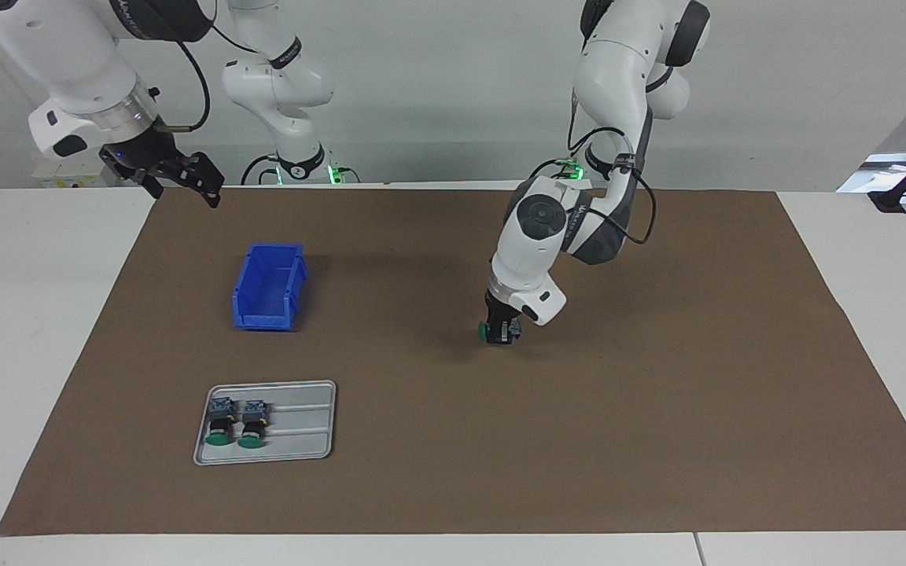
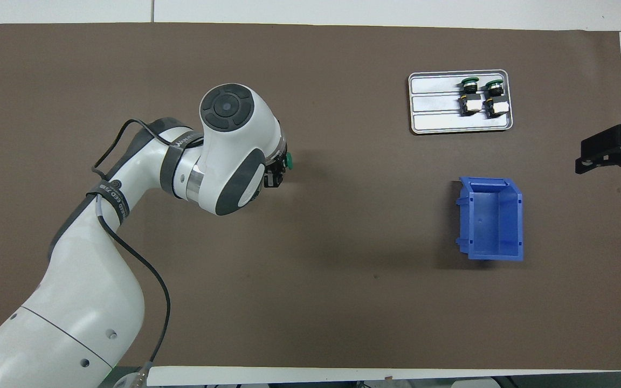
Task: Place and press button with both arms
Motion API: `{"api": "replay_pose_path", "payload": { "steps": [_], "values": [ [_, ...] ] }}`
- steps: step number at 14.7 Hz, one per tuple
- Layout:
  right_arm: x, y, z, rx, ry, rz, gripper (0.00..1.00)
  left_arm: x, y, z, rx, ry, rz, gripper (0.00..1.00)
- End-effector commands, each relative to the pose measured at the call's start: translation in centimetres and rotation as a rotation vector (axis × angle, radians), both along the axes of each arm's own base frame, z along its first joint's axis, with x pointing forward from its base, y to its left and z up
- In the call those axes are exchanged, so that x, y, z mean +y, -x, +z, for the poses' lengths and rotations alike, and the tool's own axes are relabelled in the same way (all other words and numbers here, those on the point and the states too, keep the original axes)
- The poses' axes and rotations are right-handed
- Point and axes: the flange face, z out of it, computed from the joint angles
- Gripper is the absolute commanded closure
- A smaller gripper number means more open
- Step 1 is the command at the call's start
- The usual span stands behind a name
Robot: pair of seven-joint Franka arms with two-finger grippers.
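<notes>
While left hand [image 1: 499, 331] clamps button [image 1: 484, 331] | right hand [image 1: 185, 177] apart — bin [image 1: 268, 287], tray [image 1: 296, 440] well aside

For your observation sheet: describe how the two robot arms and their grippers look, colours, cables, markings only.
Both arms are glossy white with rounded segments. The left arm has dark grey joint patches, a round dark cap, a looping black cable, and a black left gripper. The right arm has a silver wrist ring, black cable, and black right gripper.
</notes>
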Motion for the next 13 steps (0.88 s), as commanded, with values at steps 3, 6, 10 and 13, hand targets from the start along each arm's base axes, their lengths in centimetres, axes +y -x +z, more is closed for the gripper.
{"api": "replay_pose_path", "payload": {
  "steps": [3, 6, 10, 13],
  "values": [
    [-0.1, 0.6, 0.0, -0.010, -0.005, 0.020, 0.01, 1.5, 1.1, 1.8, 0.005, 0.033, -0.054, 0.98],
    [-0.1, 0.6, 0.0, -0.010, -0.005, 0.020, 0.01, 3.4, 1.2, 2.0, 0.045, 0.139, -0.106, 0.99],
    [-0.1, 0.6, 0.0, -0.010, -0.005, 0.020, 0.01, 6.2, 1.6, 1.0, 0.060, 0.336, -0.162, 0.99],
    [-0.1, 0.6, 0.0, -0.010, -0.005, 0.020, 0.01, 8.6, 1.2, 0.0, 0.045, 0.463, -0.124, 0.98]
  ]
}}
